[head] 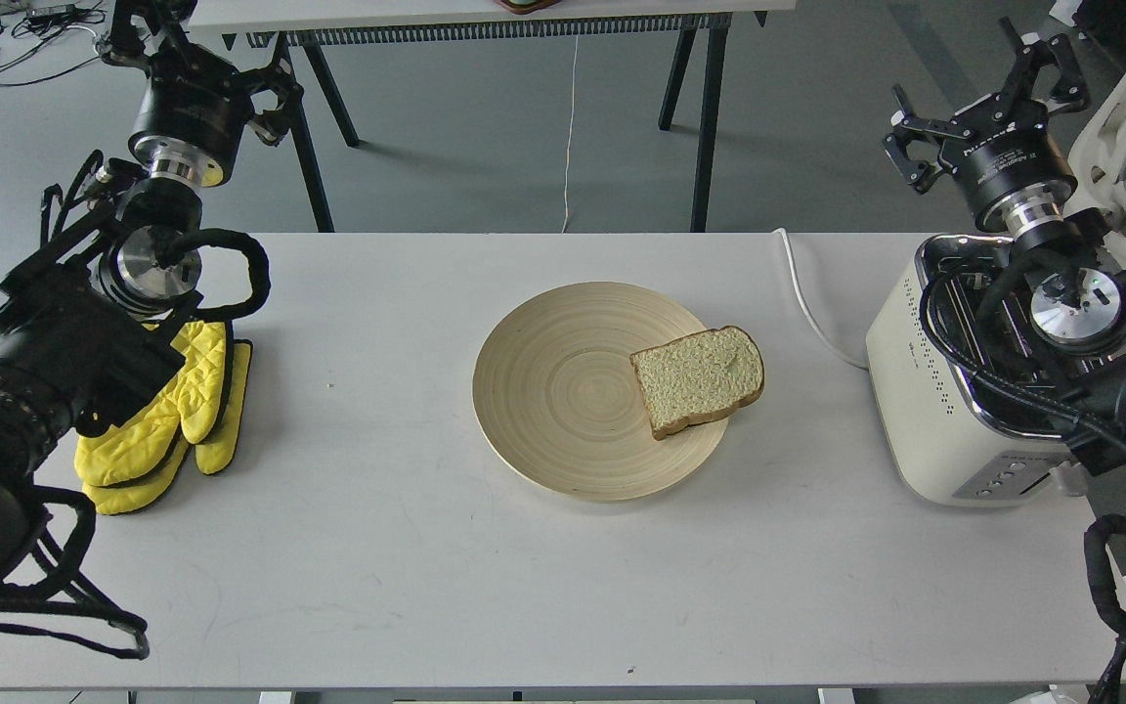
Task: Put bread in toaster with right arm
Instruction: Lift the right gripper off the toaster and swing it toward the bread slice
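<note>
One slice of bread (pixel 700 379), pale with a brown crust, lies flat on the right side of a round wooden plate (pixel 563 391) at the middle of the white table, overhanging its rim slightly. The cream-white toaster (pixel 915 391) stands at the table's right edge, its chrome top largely covered by my right arm. Past the table's far edge, above and behind the toaster, my right gripper (pixel 978 103) is held high with its fingers spread, open and empty, well away from the bread. My left gripper (pixel 201 49) is raised at the far left, open and empty.
Yellow oven mitts (pixel 172 420) lie on the table's left side beside my left arm. The toaster's white cord (pixel 807 293) runs from it over the table's far edge. A second table on black legs (pixel 710 117) stands behind.
</note>
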Available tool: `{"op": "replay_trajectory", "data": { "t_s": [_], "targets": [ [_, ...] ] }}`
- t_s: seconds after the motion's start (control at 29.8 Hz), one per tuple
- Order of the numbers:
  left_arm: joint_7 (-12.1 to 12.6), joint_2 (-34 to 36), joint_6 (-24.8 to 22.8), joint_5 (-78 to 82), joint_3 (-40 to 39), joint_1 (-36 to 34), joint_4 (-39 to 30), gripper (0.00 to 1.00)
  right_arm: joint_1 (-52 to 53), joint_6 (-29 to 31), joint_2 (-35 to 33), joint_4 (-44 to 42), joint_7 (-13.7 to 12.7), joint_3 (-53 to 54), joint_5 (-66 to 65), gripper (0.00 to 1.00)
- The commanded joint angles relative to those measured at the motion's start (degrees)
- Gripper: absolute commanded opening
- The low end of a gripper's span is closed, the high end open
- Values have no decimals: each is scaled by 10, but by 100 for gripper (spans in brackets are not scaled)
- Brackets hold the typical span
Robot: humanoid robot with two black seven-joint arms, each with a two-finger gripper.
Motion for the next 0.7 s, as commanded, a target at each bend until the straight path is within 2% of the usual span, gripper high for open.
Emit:
{"op": "replay_trajectory", "data": {
  "t_s": [0.0,0.1,0.23,0.3,0.47,0.67],
  "targets": [
    [-3,-2,0,0,1,1,-1,100,3,0,0,4,0,0,0,100],
    [-2,0,0,0,1,1,0,100,5,-10,-1,7,0,-2,-1,100],
    [0,3,0,0,0,2,0,100,43,-87,-8,12,0,-18,-16,100],
    [1,1,0,0,1,2,0,100,63,-96,-14,26,3,-56,-38,99],
    [-1,-4,0,0,0,2,-1,100,100,-115,-82,97,10,-143,-129,98],
    [-1,-4,0,0,0,2,0,100,95,-154,-124,200,10,-179,-276,98]
  ]
}}
